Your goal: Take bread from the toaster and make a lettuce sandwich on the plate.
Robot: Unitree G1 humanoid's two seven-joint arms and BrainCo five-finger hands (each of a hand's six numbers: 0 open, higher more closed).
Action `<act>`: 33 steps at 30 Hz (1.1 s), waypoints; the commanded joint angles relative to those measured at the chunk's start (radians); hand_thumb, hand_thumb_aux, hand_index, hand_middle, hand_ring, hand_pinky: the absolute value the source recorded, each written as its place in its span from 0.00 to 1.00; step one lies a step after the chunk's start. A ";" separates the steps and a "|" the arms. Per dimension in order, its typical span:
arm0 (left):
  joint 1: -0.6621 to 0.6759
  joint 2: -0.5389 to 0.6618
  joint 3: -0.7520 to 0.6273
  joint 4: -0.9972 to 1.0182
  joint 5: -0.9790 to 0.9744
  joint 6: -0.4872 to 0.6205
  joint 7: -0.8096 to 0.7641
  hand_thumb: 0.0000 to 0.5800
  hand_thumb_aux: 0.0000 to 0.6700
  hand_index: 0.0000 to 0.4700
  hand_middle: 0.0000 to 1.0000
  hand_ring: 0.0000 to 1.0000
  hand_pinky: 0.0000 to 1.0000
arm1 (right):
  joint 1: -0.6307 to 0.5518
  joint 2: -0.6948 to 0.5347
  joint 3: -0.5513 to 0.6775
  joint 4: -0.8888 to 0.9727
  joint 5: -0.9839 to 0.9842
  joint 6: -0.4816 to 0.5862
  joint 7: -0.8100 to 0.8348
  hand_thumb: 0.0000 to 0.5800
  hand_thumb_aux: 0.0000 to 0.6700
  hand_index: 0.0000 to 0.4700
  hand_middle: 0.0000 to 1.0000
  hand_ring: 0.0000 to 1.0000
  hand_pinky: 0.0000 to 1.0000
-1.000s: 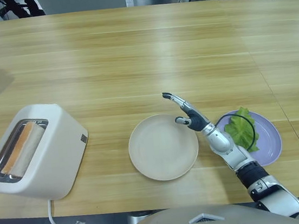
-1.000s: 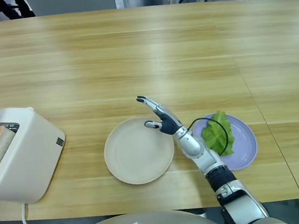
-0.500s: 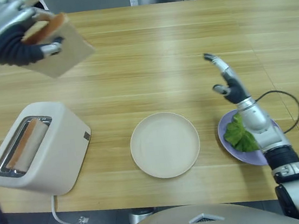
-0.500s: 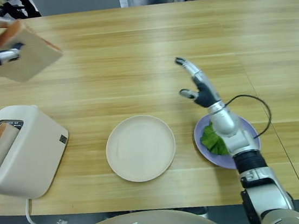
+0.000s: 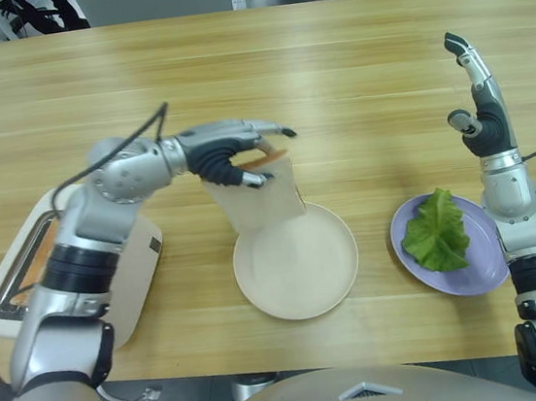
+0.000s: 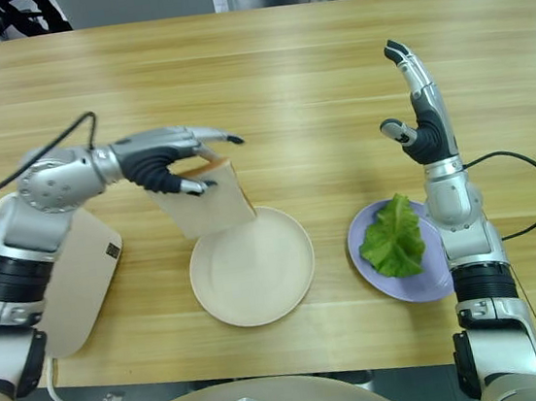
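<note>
- My left hand (image 5: 228, 156) is holding one slice of bread (image 5: 263, 196), pinching its top edge. The slice hangs tilted just over the far-left rim of the cream plate (image 5: 303, 289). I cannot tell whether its lower edge touches the plate yet.
- I judge the first step, getting bread out of the toaster (image 6: 78, 283), as done for this slice. Setting it flat on the cream plate is the step in hand.
- My right hand (image 5: 480, 111) is raised over the worktop (image 5: 330, 66) beyond the purple plate (image 5: 482, 272), fingers spread and holding nothing.
- The lettuce (image 5: 436, 234) lies untouched on the purple plate, well apart from the bread.
- Left to do, as I read it: release the slice on the cream plate, move the lettuce onto it, fetch more bread and close the sandwich. I put the task well short of halfway.
- Count: one toaster, at the left of the worktop, partly behind my left arm.
- Count: two plates, one cream and bare, one purple carrying the lettuce.
- Count: one lettuce leaf, as far as I can tell.
- Count: two bread slices, one in my left hand and what looks like a second slice (image 5: 27, 259) in the toaster slot, mostly hidden by my arm.
</note>
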 commanded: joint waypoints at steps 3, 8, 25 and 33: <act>0.027 -0.073 -0.095 0.116 0.010 0.019 -0.093 1.00 1.00 0.98 0.00 0.00 0.00 | 0.001 0.002 0.010 -0.002 -0.019 -0.003 0.000 0.00 0.00 0.00 0.00 0.00 0.00; 0.039 -0.117 -0.140 0.184 0.023 0.009 -0.146 1.00 1.00 0.98 0.00 0.00 0.00 | -0.006 0.006 0.022 0.009 -0.021 -0.006 0.002 0.00 0.00 0.00 0.00 0.00 0.00; 0.033 -0.262 -0.204 0.377 0.143 -0.016 -0.092 1.00 1.00 0.98 0.00 0.00 0.00 | -0.020 0.011 0.046 0.029 -0.032 -0.009 0.004 0.00 0.00 0.00 0.00 0.00 0.00; -0.021 -0.282 -0.193 0.453 0.260 -0.095 0.093 0.00 0.00 0.00 0.00 0.00 0.00 | -0.016 0.012 0.056 0.037 -0.033 -0.014 0.003 0.00 0.00 0.00 0.00 0.00 0.00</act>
